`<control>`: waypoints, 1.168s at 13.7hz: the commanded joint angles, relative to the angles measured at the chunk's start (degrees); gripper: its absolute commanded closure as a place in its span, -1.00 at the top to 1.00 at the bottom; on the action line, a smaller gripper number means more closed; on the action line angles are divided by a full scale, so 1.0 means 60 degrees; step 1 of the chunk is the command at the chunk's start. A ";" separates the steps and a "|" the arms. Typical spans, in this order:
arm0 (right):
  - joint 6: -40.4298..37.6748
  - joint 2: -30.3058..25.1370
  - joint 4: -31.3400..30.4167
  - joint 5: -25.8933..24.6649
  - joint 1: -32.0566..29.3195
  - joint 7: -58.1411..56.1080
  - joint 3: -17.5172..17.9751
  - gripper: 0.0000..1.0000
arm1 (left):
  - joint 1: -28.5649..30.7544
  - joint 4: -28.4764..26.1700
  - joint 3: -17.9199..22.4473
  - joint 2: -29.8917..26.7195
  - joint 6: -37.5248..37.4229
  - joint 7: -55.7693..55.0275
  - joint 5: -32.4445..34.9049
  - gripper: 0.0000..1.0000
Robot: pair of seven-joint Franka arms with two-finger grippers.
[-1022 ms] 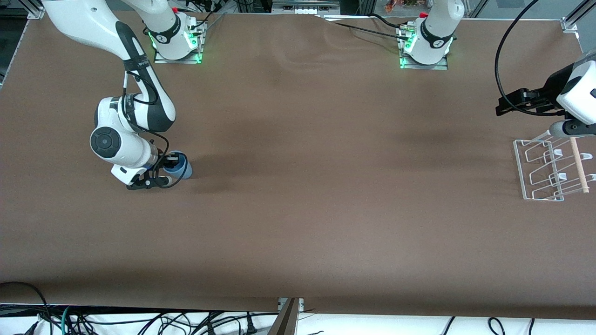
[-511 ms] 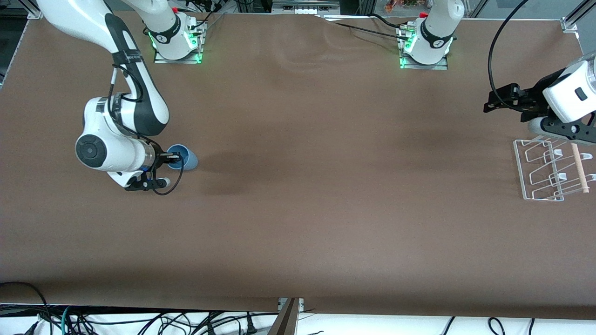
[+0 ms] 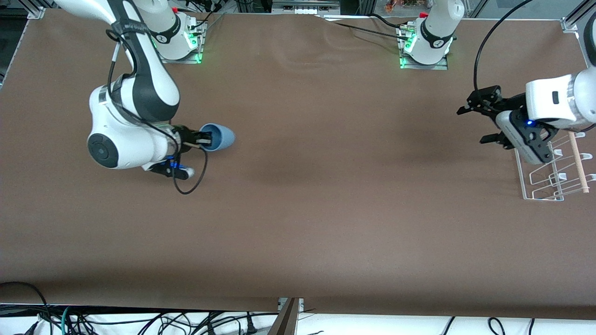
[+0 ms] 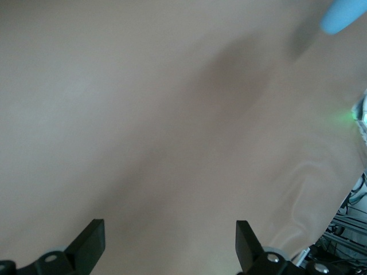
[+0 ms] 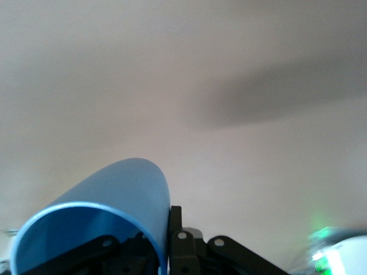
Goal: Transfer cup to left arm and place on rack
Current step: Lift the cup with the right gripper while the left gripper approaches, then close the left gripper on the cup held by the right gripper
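The light-blue cup (image 3: pixel 220 137) is off the table and tipped on its side, its mouth toward the right arm's wrist. My right gripper (image 3: pixel 203 138) is shut on its rim, one finger inside and one outside; the right wrist view shows the cup (image 5: pixel 103 209) with its wall pinched in the right gripper (image 5: pixel 163 243). My left gripper (image 3: pixel 476 124) is open and empty over the table beside the white wire rack (image 3: pixel 540 181) with its wooden rod (image 3: pixel 577 163). In the left wrist view the left gripper (image 4: pixel 169 246) stands wide apart and the cup (image 4: pixel 342 14) shows far off.
The two arm bases (image 3: pixel 174 39) (image 3: pixel 426 44) with green lights stand along the table edge farthest from the front camera. The brown table cloth (image 3: pixel 316 209) lies between the arms. Cables hang below the table edge nearest the front camera.
My right gripper has lifted the cup off the table, tipped it sideways and carried it toward the middle. My left gripper has swung from over the rack toward the middle.
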 commanded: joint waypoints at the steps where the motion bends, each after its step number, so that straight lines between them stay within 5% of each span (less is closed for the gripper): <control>1: -0.0310 0.0002 0.0700 0.1320 0.0466 0.2183 0.0137 -1.00 | -0.0036 -0.0237 -0.0331 0.0049 0.0480 0.1042 -0.0367 1.00; 4: 0.0112 0.0133 0.1446 0.2436 0.1080 0.4659 0.0548 -1.00 | -0.0036 -0.0325 -0.0874 0.0269 0.0889 0.1990 -0.0599 1.00; 11: 0.3656 0.0572 0.1698 0.5204 0.2781 0.8165 0.0563 -1.00 | -0.0138 -0.1262 -0.1315 0.0679 0.2122 0.5567 -0.2079 1.00; 16: 0.4889 0.1026 0.2077 0.5558 0.3280 0.9833 0.0578 -1.00 | -0.0138 -0.1730 -0.1723 0.0665 0.2575 0.8056 -0.2505 1.00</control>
